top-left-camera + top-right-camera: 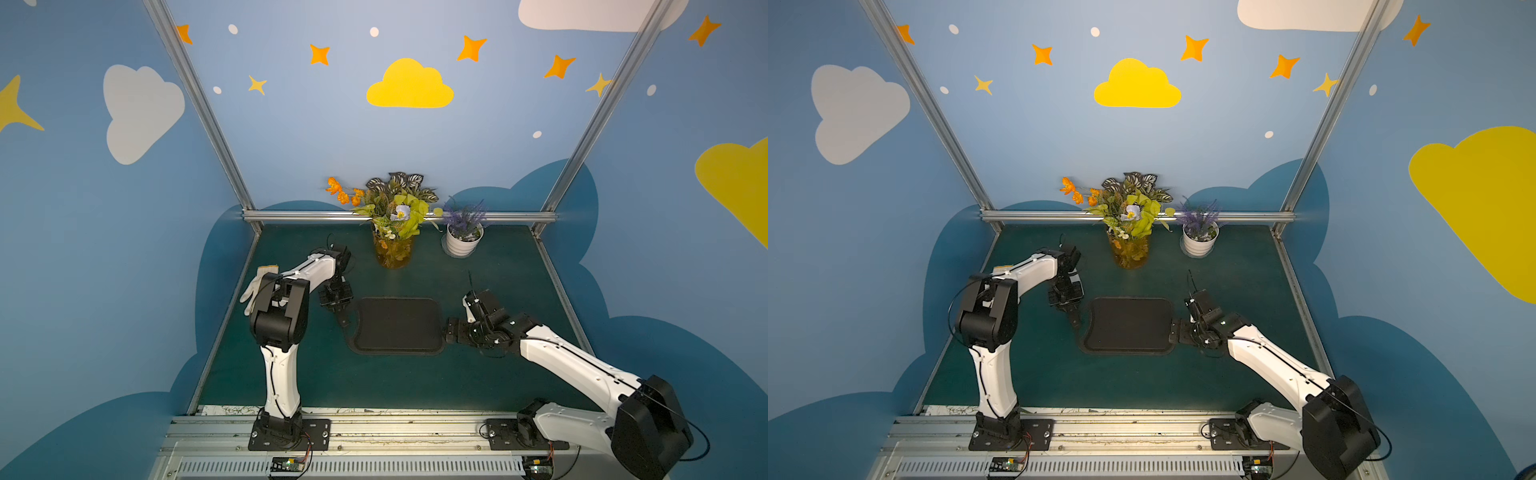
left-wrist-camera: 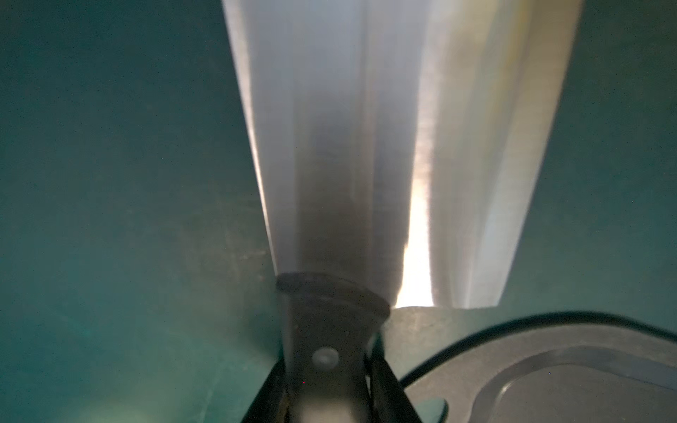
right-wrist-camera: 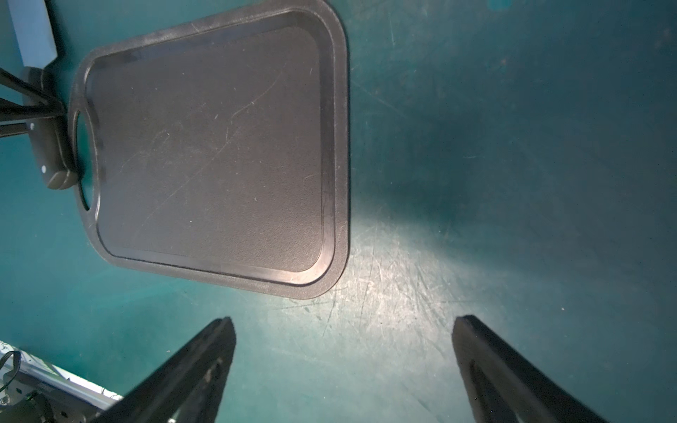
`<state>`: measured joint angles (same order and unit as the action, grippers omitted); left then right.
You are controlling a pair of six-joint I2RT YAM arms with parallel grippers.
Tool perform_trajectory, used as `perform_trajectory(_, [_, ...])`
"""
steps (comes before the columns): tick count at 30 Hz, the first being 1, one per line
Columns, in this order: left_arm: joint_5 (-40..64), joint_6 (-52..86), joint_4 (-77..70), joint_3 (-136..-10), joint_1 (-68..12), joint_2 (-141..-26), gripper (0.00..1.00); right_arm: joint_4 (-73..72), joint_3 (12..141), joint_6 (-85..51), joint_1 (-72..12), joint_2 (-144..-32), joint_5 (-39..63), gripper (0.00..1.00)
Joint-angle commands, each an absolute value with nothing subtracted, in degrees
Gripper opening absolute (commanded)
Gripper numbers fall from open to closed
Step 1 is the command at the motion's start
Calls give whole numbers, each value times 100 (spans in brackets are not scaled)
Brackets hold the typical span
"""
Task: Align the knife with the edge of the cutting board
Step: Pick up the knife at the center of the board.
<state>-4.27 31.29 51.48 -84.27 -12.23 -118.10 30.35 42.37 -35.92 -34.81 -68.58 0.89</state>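
Observation:
The black cutting board [image 1: 399, 326] [image 1: 1129, 324] lies flat mid-table, with its handle slot at the left end. The knife [image 2: 403, 146] lies just off that end on the green mat. Its broad silver blade points away and its black handle [image 1: 343, 320] [image 1: 1074, 320] [image 3: 51, 146] runs close along the board's left edge [image 2: 586, 384]. My left gripper [image 1: 336, 305] [image 2: 328, 357] is down over the knife, its fingers pressed to both sides of the handle near the blade. My right gripper [image 1: 451, 330] [image 3: 344, 322] stands wide open just off the board's right end [image 3: 208, 154], with only mat between its fingers.
A glass vase of flowers [image 1: 392, 249] and a white pot of lavender [image 1: 462, 243] stand at the back. A white glove [image 1: 255, 286] lies at the table's left edge, behind my left arm. Metal frame rails border the mat.

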Motion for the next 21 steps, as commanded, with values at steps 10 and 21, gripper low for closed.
perform_trajectory(10, [-729, 2990, 5225, -8334, -1073, -12219, 49, 3244, 4314, -3499, -3424, -6715, 80, 98])
perform_trajectory(21, [-624, 2946, 5383, -8464, -1056, -12314, 33, 3406, 4280, -3480, -3360, -6432, 18, 98])
